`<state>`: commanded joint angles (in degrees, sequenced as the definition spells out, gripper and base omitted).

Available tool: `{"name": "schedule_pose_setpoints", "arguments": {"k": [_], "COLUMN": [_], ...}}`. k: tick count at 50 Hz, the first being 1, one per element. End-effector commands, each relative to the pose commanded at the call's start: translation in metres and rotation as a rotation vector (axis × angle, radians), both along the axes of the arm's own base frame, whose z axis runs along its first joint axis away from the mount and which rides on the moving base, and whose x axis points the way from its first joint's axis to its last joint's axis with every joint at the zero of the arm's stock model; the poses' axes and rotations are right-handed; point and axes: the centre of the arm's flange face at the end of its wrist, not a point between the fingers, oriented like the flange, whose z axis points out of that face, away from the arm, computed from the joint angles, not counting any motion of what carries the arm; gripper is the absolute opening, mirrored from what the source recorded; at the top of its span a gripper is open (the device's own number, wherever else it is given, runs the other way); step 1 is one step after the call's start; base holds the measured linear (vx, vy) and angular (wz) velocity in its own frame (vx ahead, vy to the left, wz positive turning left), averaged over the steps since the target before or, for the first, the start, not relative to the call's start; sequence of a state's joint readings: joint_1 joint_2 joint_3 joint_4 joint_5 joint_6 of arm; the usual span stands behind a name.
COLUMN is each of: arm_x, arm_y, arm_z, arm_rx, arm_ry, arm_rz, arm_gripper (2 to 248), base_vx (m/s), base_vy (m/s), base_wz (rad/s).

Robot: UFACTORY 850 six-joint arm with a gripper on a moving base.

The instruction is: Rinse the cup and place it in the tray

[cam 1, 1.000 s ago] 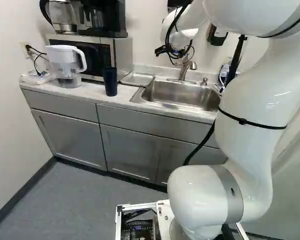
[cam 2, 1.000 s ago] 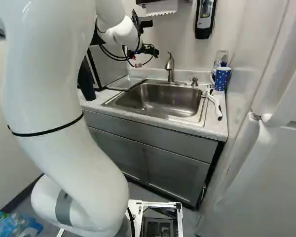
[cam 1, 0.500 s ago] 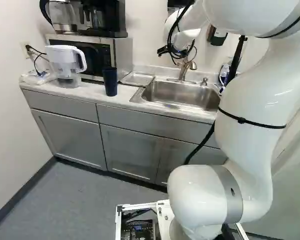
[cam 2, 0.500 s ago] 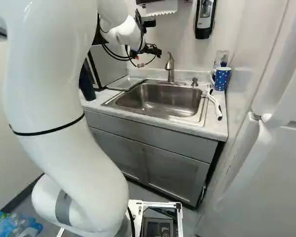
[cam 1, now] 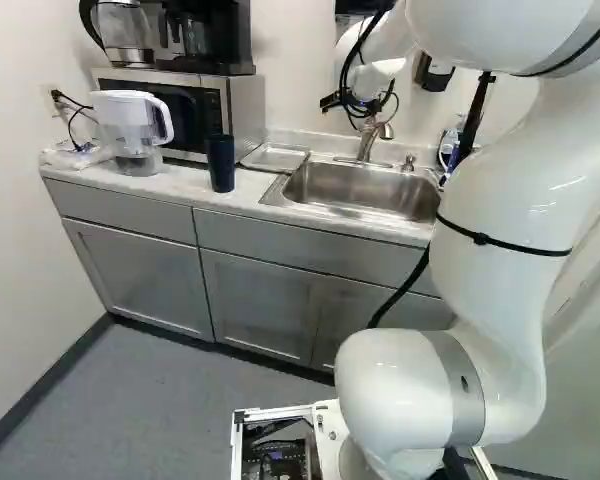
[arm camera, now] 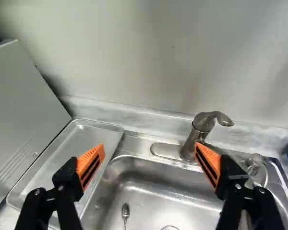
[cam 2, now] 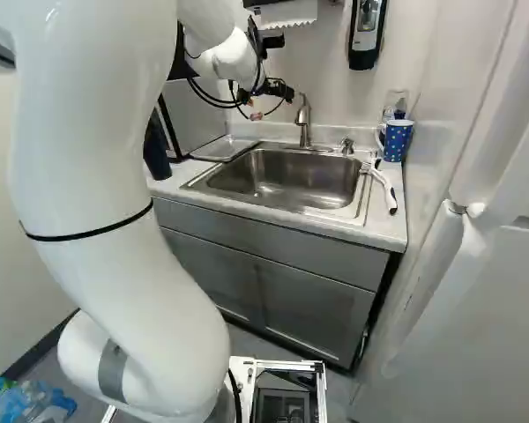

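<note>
The arm (cam 1: 500, 200) rises nearest, at four o'clock in the left base view; bottles (cam 2: 26, 401) are on the floor at seven o'clock in the right base view. Next comes the cabinet (cam 1: 260, 300), topped by the counter (cam 2: 375, 229).

Take the sink (cam 2: 326, 167) as a dial, twelve at the wall. The cup (cam 1: 221, 165) stands upright on the counter at nine o'clock, near the tray (cam 1: 273, 158), which lies flat at ten. A brush (cam 2: 383, 187) is at three. A spoon (arm camera: 126, 212) lies in the basin.

Farther on, the gripper (cam 1: 356, 104) hangs toward twelve, its fingers spread wide, orange pads (arm camera: 90, 164) well apart. The faucet (cam 2: 304, 119) stands at twelve, the mug (cam 2: 396, 141) at two.

The pitcher (cam 1: 130, 125) is beyond the cup at nine, the microwave (cam 1: 242, 110) at ten, bearing the coffee maker (cam 1: 215, 35).
</note>
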<state>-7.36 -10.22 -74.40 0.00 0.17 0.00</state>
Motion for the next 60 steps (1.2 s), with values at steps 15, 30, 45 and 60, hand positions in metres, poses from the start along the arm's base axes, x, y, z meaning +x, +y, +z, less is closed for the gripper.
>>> {"name": "schedule_pose_setpoints", "arguments": {"k": [15, 30, 45, 60], "arm_x": [0.004, 0.012, 0.02, 0.029], "arm_y": [-0.009, -0.017, -0.024, -0.031], "arm_z": [0.0, -0.001, -0.001, -0.002], "arm_rx": [0.0, 0.0, -0.001, -0.001], "arm_ry": [-0.001, -0.004, -0.006, -0.009], "arm_rz": [-0.013, -0.025, -0.034, -0.043], "arm_gripper": [247, 247, 247, 247], "base_vx": [0.0, 0.0, 0.0, 0.0], "base_vy": [0.0, 0.0, 0.0, 0.0], "base_wz": [0.0, 0.0, 0.0, 0.0]}}
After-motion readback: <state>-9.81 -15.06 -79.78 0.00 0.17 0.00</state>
